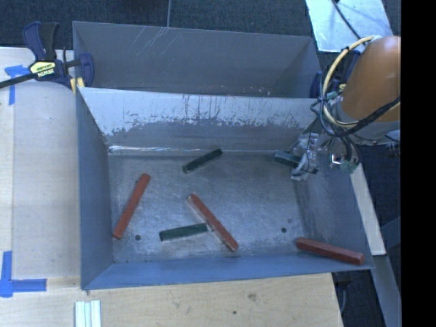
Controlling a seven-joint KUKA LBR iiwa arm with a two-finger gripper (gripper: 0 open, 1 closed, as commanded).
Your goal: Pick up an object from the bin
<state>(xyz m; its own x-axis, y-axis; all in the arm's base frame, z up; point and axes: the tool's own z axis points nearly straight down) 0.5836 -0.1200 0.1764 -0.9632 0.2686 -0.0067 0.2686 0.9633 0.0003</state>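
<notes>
just beside a flat dark green bar (283, 158), the end effector (302, 163) hangs, its grip impossible to tell.

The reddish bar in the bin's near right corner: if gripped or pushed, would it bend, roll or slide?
The reddish bar looks straight along its whole length, so it is probably stiff. Its faces seem flat, so it would likelier slide than roll. It lies close by the right wall of the bin, so a push may wedge it.

Robot lab w/ cabled arm (371, 80) over grey metal bin (204, 118).
</notes>
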